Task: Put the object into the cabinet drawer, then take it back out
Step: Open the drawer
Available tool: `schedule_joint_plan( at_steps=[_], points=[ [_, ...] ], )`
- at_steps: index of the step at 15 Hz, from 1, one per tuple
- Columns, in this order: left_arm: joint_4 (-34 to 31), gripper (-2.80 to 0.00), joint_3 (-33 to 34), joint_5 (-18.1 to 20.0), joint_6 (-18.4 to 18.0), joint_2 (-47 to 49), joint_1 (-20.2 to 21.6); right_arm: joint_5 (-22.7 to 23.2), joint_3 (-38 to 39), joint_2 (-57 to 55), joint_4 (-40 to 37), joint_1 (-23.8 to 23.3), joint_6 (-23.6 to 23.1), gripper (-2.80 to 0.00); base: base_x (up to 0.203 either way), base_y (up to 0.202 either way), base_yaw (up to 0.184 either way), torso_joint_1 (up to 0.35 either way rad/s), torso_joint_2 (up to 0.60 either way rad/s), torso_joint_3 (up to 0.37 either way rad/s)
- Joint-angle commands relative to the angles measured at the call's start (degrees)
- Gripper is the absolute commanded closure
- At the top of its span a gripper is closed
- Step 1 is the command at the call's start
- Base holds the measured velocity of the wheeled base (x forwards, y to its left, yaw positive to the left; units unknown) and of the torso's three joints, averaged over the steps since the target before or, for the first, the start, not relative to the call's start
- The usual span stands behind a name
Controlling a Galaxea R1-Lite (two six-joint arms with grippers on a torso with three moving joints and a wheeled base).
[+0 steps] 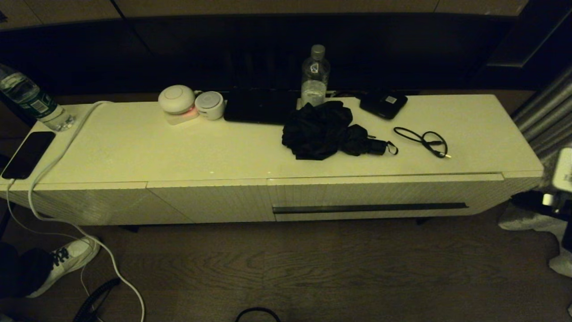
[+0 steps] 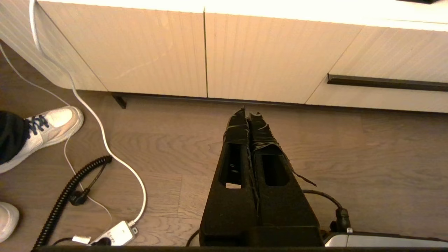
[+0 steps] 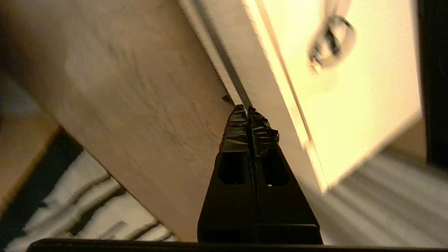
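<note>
The cabinet drawer (image 1: 384,194) is closed in the right half of the low white cabinet, its dark handle strip (image 1: 370,208) running along the ribbed front. A black folded umbrella (image 1: 328,129) lies on the cabinet top above it. Only my right gripper shows in the head view. In the left wrist view my left gripper (image 2: 247,113) is shut and empty, low over the wooden floor, pointing at the plain ribbed panels beside the drawer (image 2: 395,56). In the right wrist view my right gripper (image 3: 246,109) is shut and empty, its tips near the cabinet's right end.
On the cabinet top stand a water bottle (image 1: 315,76), a flat black case (image 1: 259,105), a small black device (image 1: 383,103), a black cable (image 1: 424,141), two white round gadgets (image 1: 177,99), a phone (image 1: 27,154) and a second bottle (image 1: 33,103). White cord (image 2: 101,133), power strip (image 2: 117,233) and shoe (image 2: 45,131) lie on the floor.
</note>
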State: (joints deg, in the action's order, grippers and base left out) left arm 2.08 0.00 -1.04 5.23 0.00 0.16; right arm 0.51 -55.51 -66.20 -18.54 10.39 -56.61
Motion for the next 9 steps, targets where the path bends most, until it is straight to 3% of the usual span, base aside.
schedule_joint_plan(
  at_steps=[1,4,9],
  points=[
    [0.02,0.00,0.00,-0.02,0.04,-0.09,0.02,-2.79,-0.26,-7.19,0.31,4.29,-4.29,0.00,0.000,0.000,0.000,0.000,0.00,0.000],
    [0.02,0.00,0.09,-0.02,0.04,-0.09,0.02,-8.08,1.68,-10.47,2.86,9.18,-7.55,0.00,0.000,0.000,0.000,0.000,0.00,0.000],
    [0.02,0.00,0.00,-0.02,0.04,-0.09,0.02,-8.75,9.88,-15.80,13.22,14.68,-8.28,0.00,0.000,0.000,0.000,0.000,0.00,0.000]
  ],
)
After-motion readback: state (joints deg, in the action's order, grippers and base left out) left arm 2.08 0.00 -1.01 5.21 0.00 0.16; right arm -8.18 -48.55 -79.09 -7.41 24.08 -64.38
